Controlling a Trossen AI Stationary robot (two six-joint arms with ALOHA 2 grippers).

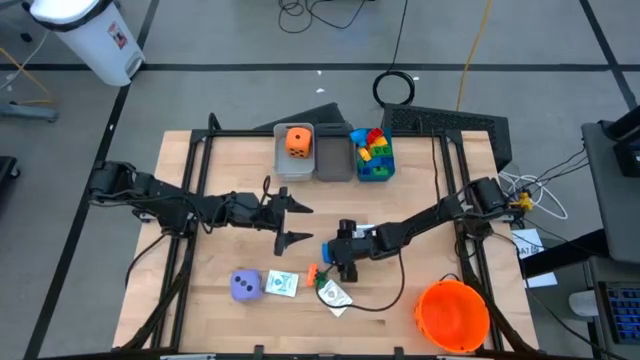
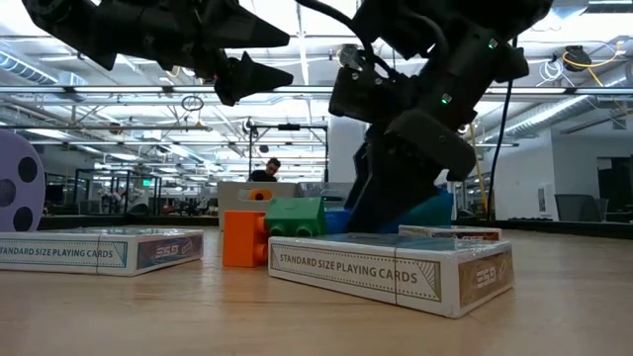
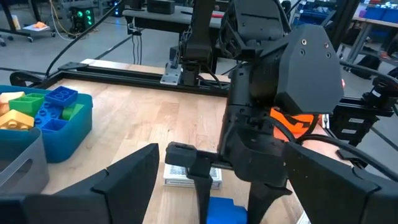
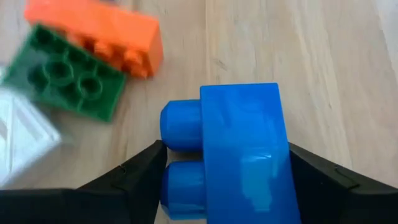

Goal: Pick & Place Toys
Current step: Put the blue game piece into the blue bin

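Observation:
My right gripper (image 1: 331, 256) is shut on a blue block (image 4: 242, 149) low at the table's middle, near an orange block (image 4: 93, 31) and a green block (image 4: 62, 74) that lie on the wood. My left gripper (image 1: 305, 223) is open and empty, above the table just left of the right gripper. A purple die (image 1: 246, 286) and two packs of cards (image 1: 282, 283) (image 1: 335, 295) lie near the front. An orange die (image 1: 297, 140) sits in the far grey bin. My right gripper pinches the blue block's two opposite side faces (image 4: 281, 155) between its two fingers (image 4: 143, 177), coming steeply from above. The block lies on its side with its studs (image 4: 180, 124) pointing level. Whether it rests on the table or hangs just above it, I cannot tell.
Three bins stand at the far middle: a grey one (image 1: 283, 160) with the die, a second grey one (image 1: 333, 158), and a blue one (image 1: 372, 160) full of blocks. A big orange bucket (image 1: 452, 315) stands at the front right. A cable (image 1: 395, 290) loops over the table beside it.

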